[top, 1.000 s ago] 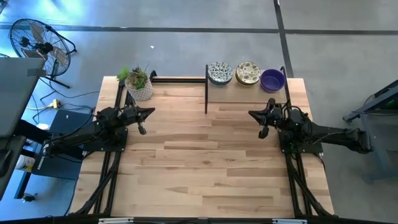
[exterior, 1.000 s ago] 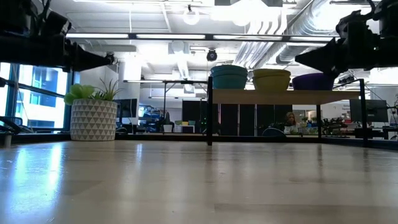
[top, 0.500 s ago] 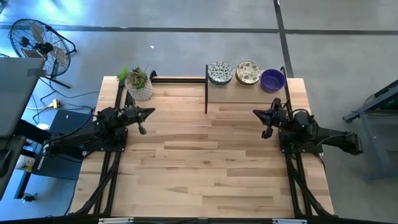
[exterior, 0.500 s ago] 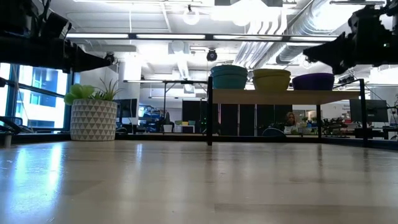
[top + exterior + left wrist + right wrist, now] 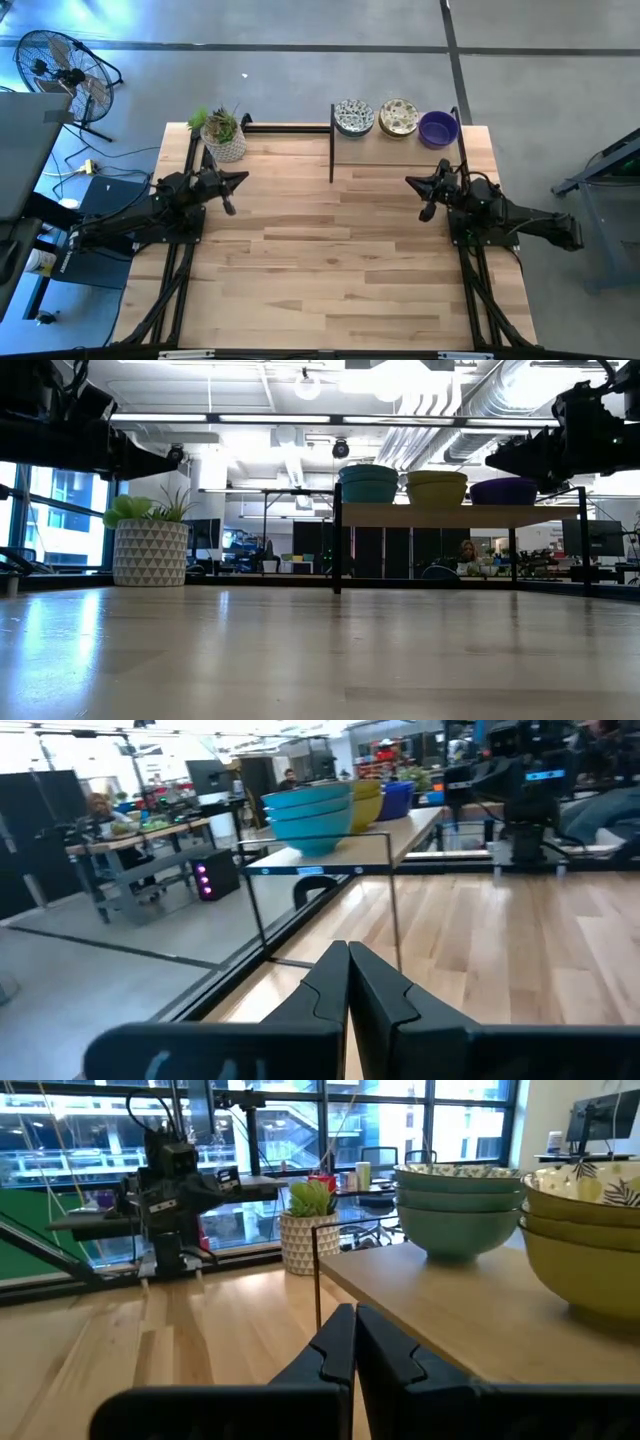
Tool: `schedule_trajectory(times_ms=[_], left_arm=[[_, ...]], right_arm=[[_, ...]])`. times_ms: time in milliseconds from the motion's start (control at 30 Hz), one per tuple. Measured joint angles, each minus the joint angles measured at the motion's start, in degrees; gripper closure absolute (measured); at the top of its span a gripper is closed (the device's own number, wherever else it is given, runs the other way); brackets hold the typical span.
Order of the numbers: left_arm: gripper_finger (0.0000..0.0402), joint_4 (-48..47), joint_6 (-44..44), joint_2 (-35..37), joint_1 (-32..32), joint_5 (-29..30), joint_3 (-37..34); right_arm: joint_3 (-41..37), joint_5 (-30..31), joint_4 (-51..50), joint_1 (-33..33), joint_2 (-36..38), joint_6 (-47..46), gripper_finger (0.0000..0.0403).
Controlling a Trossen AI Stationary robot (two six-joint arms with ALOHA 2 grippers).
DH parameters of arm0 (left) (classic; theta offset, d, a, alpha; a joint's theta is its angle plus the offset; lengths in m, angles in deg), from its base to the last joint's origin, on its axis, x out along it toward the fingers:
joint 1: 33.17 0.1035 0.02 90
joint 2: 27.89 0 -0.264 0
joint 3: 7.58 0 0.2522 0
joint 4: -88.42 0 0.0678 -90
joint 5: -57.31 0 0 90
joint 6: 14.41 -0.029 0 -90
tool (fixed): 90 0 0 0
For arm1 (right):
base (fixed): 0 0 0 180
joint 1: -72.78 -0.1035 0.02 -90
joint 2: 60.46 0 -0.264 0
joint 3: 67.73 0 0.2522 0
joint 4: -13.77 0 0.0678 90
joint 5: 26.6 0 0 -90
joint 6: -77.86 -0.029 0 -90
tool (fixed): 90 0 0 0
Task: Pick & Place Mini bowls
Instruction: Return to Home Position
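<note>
Three stacks of mini bowls stand on a raised wooden shelf (image 5: 390, 150) at the table's far right. They are a teal patterned stack (image 5: 353, 117), a yellow patterned stack (image 5: 398, 117) and purple bowls (image 5: 438, 128). The low view shows them side by side as teal (image 5: 368, 483), yellow (image 5: 436, 488) and purple (image 5: 503, 490). My left gripper (image 5: 244, 179) hovers shut over the table's left side, pointing level toward the right. My right gripper (image 5: 408, 181) hovers shut near the shelf's front right, pointing left. Neither gripper holds anything.
A white patterned pot with a green plant (image 5: 224, 135) stands at the far left corner. The shelf rests on thin black legs (image 5: 337, 550). Bare wooden tabletop (image 5: 330, 260) spans the middle and the near side. A fan (image 5: 60, 72) stands on the floor beyond the table.
My right arm's rear links have folded back toward the table's right edge. Its gripper stays shut at about the same spot. The bowls have not moved.
</note>
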Motion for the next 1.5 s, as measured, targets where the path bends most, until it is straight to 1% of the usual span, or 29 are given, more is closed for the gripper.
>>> schedule_trajectory(times_ms=[167, 300, 367, 467, 700, 1500], left_arm=[[0.0402, -0.33, 1.05, 0.00, -0.02, -1.90, 0.00], [0.0401, -0.33, 5.93, 0.00, -0.02, -1.93, 0.00], [0.0401, -0.51, 7.63, 0.00, 0.00, -3.12, 0.00], [0.0401, -0.89, 5.27, 0.00, -0.01, -4.85, 0.00], [0.0401, -0.89, 0.13, 0.00, -0.02, -4.82, 0.00], [0.0401, -0.87, -0.24, 0.00, -0.02, -4.77, 0.00]], right_arm=[[-0.02, -1.70, -0.44, 0.00, -0.44, -0.04, 0.0402], [-0.02, -2.39, -0.48, 0.01, -0.42, -0.04, 0.0402], [-0.02, -2.39, -0.48, 0.01, -0.42, -0.04, 0.0402], [-0.02, -2.39, -0.48, 0.01, -0.42, -0.04, 0.0402], [-0.02, -2.39, -0.48, 0.01, -0.42, -0.04, 0.0402], [-0.04, -2.39, -0.46, 0.01, -0.44, -0.04, 0.0402]])
